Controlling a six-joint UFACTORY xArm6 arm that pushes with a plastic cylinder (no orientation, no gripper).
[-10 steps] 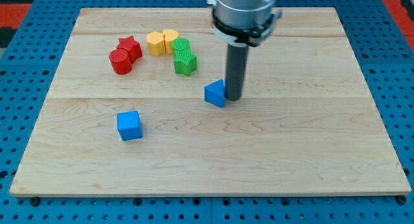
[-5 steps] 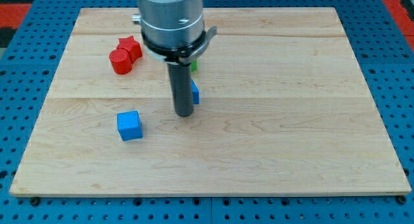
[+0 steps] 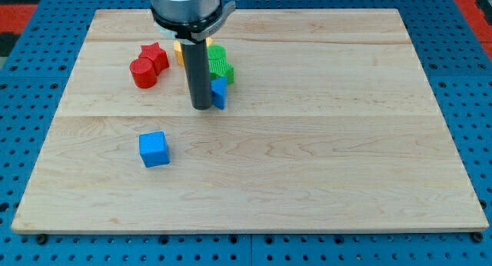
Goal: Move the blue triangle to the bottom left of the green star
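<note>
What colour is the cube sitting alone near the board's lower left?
Blue: the cube, clear in the camera view.

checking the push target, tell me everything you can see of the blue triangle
The blue triangle is a small, solid-looking block in glossy blue, mostly hidden: my tip stands right against its left side, so only its right part shows. It sits flat on the wooden board, left of centre, directly below the green star and apparently touching its lower edge. Its full outline cannot be made out.
</note>
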